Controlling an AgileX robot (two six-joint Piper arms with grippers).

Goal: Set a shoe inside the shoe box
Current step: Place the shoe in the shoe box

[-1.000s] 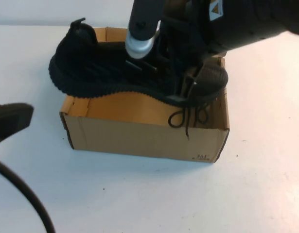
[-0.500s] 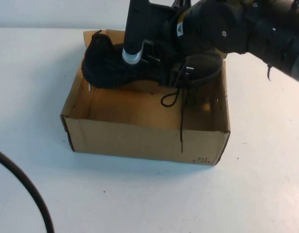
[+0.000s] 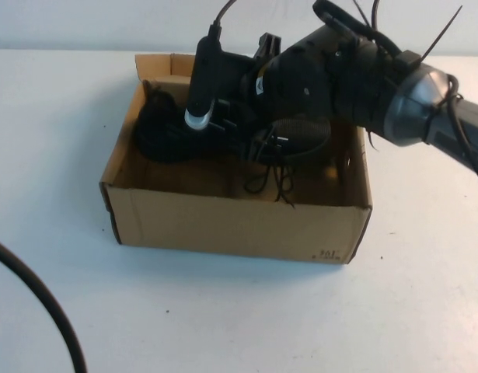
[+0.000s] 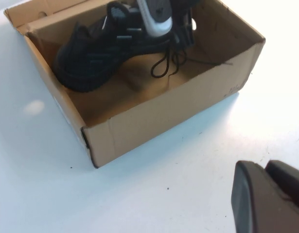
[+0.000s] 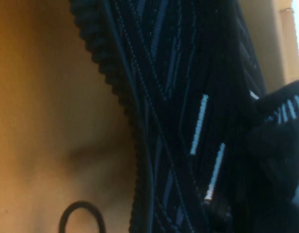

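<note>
While my right gripper (image 3: 250, 140), reaching down into the shoe box (image 3: 223, 221), stays clamped on the shoe (image 3: 165, 132) hanging low inside, its soft knit flexes under my fingers, so the firmer collar suits; my left gripper (image 4: 266, 199) sits closed, empty, well clear.

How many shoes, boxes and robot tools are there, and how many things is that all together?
Shoes: 1, the black knit sneaker down inside the box.
Boxes: 1, the brown cardboard shoe box.
Robot tools: 2, the right tool shut on the sneaker inside the box, and the left tool shut, off to the side above the table.
Total: 4
</note>
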